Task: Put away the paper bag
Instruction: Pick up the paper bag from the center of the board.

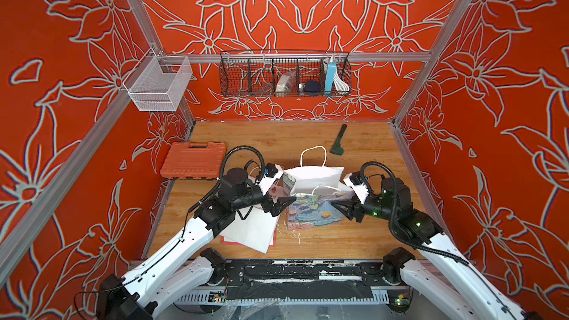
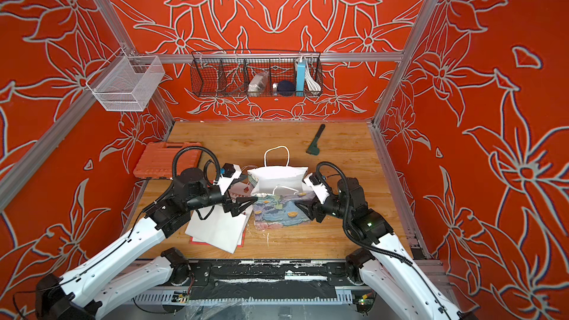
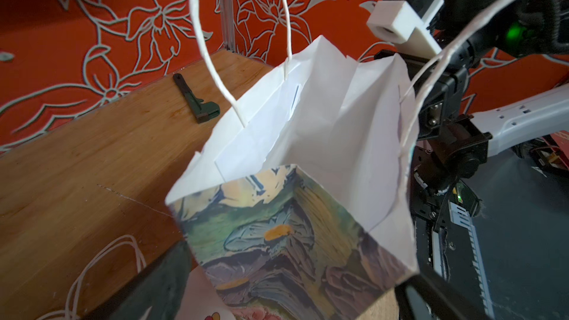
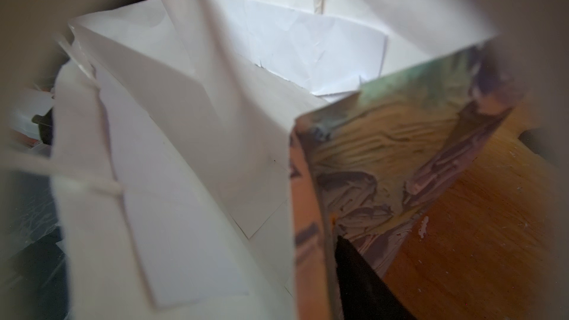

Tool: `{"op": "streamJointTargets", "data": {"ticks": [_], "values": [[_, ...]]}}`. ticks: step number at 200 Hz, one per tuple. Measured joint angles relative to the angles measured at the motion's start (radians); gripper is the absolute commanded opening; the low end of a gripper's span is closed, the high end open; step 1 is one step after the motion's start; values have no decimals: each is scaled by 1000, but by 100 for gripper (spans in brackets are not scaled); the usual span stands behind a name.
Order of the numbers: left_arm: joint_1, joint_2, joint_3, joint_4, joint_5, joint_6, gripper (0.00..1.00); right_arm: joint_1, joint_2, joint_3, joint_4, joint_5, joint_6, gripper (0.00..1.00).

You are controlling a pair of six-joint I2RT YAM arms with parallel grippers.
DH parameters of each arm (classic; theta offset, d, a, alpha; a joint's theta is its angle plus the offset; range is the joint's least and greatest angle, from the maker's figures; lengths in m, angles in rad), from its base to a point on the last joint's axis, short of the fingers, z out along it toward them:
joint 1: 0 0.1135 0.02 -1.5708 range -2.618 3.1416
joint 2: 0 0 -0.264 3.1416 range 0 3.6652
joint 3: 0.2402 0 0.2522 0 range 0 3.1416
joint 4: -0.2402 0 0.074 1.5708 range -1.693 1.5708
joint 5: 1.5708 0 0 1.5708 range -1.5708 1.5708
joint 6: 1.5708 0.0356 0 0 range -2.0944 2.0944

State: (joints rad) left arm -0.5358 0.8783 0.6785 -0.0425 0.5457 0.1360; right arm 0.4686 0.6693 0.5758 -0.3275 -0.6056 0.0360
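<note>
The paper bag (image 1: 314,213) stands upright near the middle of the desk (image 1: 277,143), between my two arms. Its mouth is open and shows the white inside. The far handle (image 1: 312,155) stands up and the near handle (image 1: 326,187) is fallen over the rim. I think the bag stands open like this because it must first be made flat before it can be put away, so I come to it from both sides at the same height. My left gripper (image 1: 284,206) is just beside the bag's near left corner with the jaws spread fully, holding nothing. I judge it waits there to take or press that side. My right gripper (image 1: 338,209) is at the near right corner. Its jaws stand apart, and in the right wrist view the painted side wall lies between them, but I see no pinch on the paper. Under my left arm a flat white bag (image 1: 252,229) lies on the desk, and maybe this one belongs on it. Farther out are the orange case (image 1: 192,160), a dark tool (image 1: 338,140), and on the walls a black wire basket (image 1: 240,78) and a white mesh basket (image 1: 160,87).
</note>
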Motion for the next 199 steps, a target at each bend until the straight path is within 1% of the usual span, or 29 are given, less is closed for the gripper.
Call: {"op": "streamJointTargets", "data": {"ticks": [16, 37, 64, 78, 89, 95, 113, 130, 154, 183, 199], "values": [[2, 18, 3, 11, 28, 19, 95, 0, 13, 2, 11, -6, 0, 56], [5, 35, -5, 39, 50, 34, 82, 0, 29, 6, 27, -10, 1, 53], [11, 45, -24, 73, 69, 43, 70, 0, 45, 8, 52, -13, 3, 51], [14, 46, -30, 81, 73, 46, 69, 0, 48, 12, 60, -13, 3, 50], [18, 46, -32, 84, 71, 48, 75, 0, 48, 14, 64, -13, 2, 50], [21, 46, -33, 86, 60, 49, 75, 0, 48, 14, 65, -13, 0, 50], [39, 46, -34, 90, 28, 55, 72, 0, 41, 14, 63, -13, -7, 50], [69, 46, -34, 94, 26, 55, 68, 0, 28, 14, 60, -13, -14, 49], [93, 56, -33, 104, 72, 43, 59, 0, 15, 14, 50, -13, -23, 49], [93, 83, -34, 133, 174, 16, 49, 0, 9, 14, 37, -13, -33, 49], [93, 101, -34, 156, 221, -10, 41, 0, 4, 14, 26, -16, -44, 49]]}}
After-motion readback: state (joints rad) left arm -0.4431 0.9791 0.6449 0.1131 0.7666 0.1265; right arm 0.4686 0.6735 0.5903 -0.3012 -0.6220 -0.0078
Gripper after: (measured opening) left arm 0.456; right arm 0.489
